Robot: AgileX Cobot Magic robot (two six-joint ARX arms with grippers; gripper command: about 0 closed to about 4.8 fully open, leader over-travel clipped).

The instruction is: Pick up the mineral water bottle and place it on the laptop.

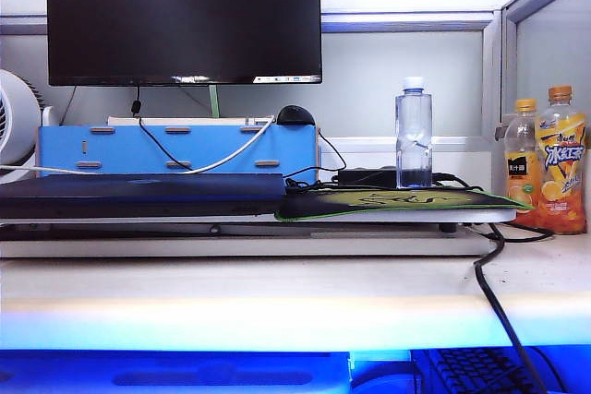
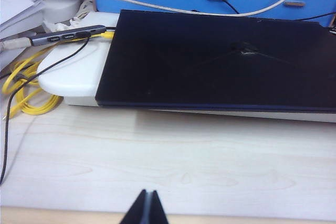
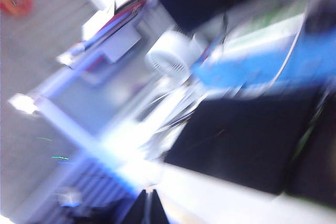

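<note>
1. Mineral water bottle (image 1: 414,133): we noted a small clear plastic bottle with a white cap, a pinched waist and clear liquid inside, no coloured label. It stood upright, right of centre in the exterior view, at the back edge of the green-edged mouse pad (image 1: 397,202), beside a black adapter block (image 1: 367,176).
2. We saw the laptop (image 1: 143,194) edge-on as a wide, thin, dark navy-black slab on a white stand (image 1: 259,220), left of the bottle and apart from it. In the left wrist view its closed lid (image 2: 220,64) was flat and dark, with a small scuff near the middle.
3. We recorded a black monitor (image 1: 184,16) behind, above a blue box (image 1: 177,149), with a white fan (image 1: 17,117) at the far left.
4. Two orange-capped bottles of orange drink (image 1: 548,163) stood at the far right, well apart from the water bottle.
5. Left gripper (image 2: 146,208): we saw its dark fingertips pressed together over the pale wooden desk (image 2: 168,166), in front of the laptop, holding nothing.
6. Right gripper (image 3: 147,208): its fingertips also met, with nothing between them. Its view was heavily blurred and tilted; we could make out only the fan, the blue box and the dark laptop slab.
7. Neither gripper showed in the exterior view.
</note>
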